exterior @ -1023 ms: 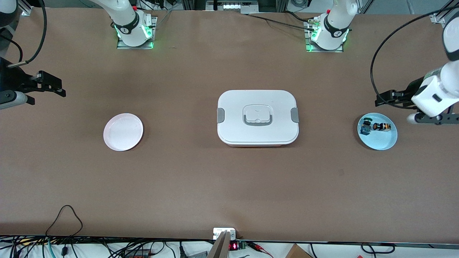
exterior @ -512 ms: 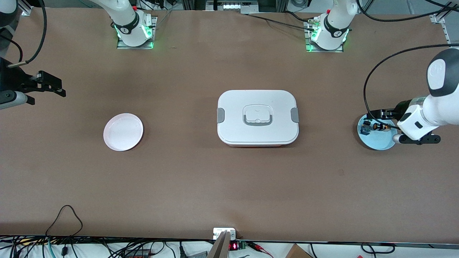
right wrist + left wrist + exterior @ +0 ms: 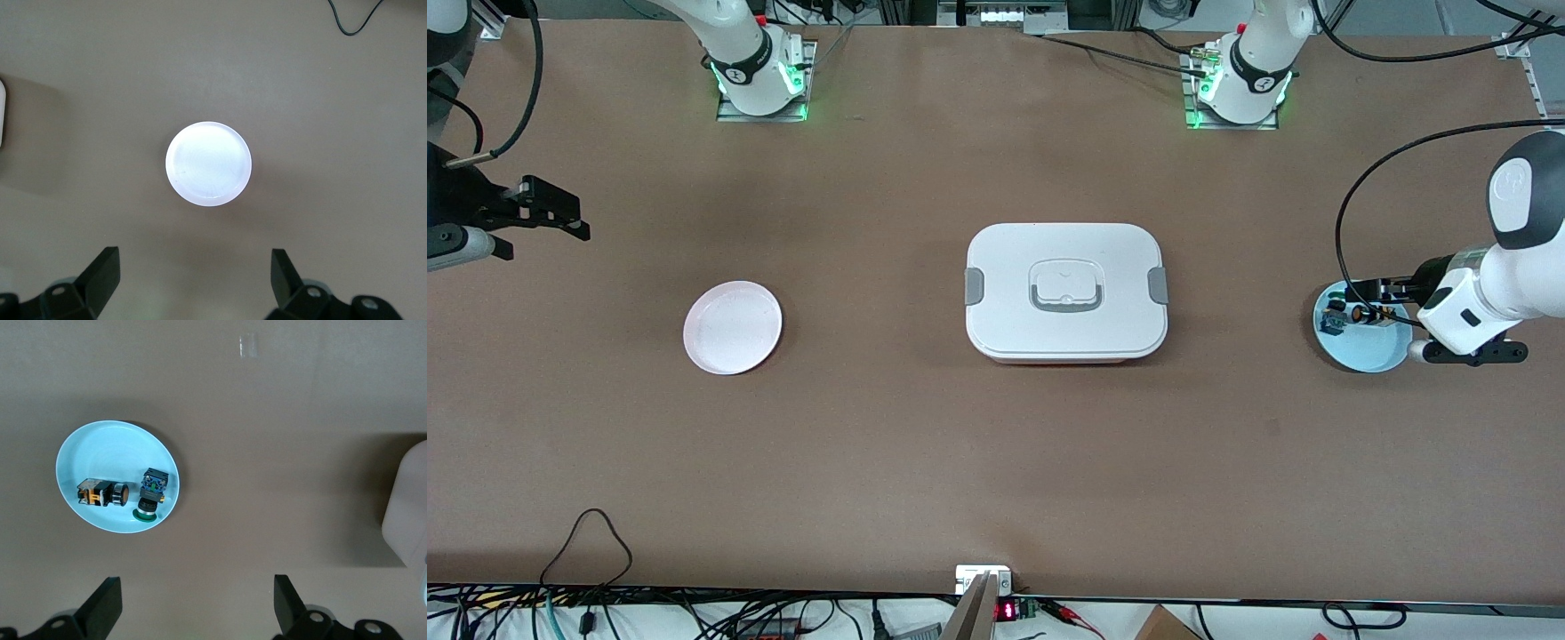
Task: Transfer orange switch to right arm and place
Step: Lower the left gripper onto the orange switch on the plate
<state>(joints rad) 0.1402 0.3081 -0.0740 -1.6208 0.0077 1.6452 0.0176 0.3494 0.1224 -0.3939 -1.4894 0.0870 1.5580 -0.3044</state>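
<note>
The orange switch point(image 3: 1371, 314) lies on its side in the light blue plate point(image 3: 1371, 357) at the left arm's end of the table, next to a green-capped, blue-bodied switch point(image 3: 1333, 316). In the left wrist view the orange switch point(image 3: 100, 493) and the green-capped one point(image 3: 152, 495) lie side by side in the plate point(image 3: 100, 450). My left gripper point(image 3: 1359, 289) hangs over the plate's edge, open and empty point(image 3: 197, 597). My right gripper point(image 3: 551, 215) waits open and empty point(image 3: 193, 267) at the right arm's end, above the table.
A pale pink plate point(image 3: 732, 326) lies empty toward the right arm's end; it also shows in the right wrist view point(image 3: 209, 163). A white lidded box with grey clips point(image 3: 1065, 289) stands in the middle of the table, between the two plates.
My left arm has swung in from the table's end and come down to the blue plate, mostly in the first half second. The right arm and the switches have not moved.
</note>
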